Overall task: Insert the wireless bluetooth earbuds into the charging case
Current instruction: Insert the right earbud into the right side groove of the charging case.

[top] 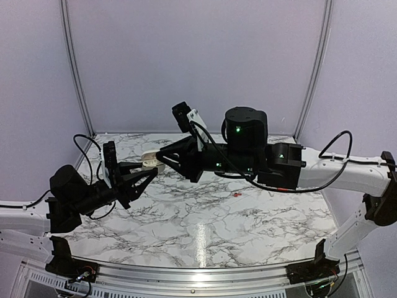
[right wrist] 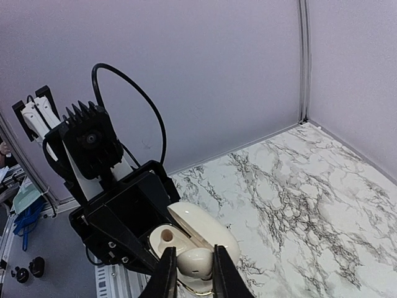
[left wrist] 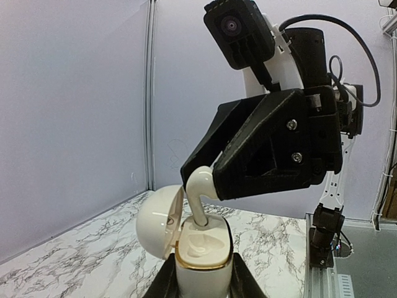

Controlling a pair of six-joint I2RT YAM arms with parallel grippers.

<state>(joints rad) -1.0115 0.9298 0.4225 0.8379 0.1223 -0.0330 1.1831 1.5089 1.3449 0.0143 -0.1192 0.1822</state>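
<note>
A cream-white charging case [left wrist: 203, 254] stands upright between the fingers of my left gripper [left wrist: 203, 282], which is shut on it. Its round lid [left wrist: 160, 221] hangs open to the left. My right gripper [right wrist: 190, 268] is shut on a white earbud [right wrist: 195, 262]. In the left wrist view the earbud [left wrist: 200, 192] has its stem tip down in the case's far socket, while the near socket is bare. From above, the case [top: 151, 160] sits where both grippers meet, above the table's back left. A tiny red piece [top: 237, 194] lies on the marble.
The marble table [top: 205, 217] is walled by pale panels at the back and sides. The right arm [top: 248, 152] stretches across the middle of the table. A metal rail [top: 186, 273] runs along the near edge.
</note>
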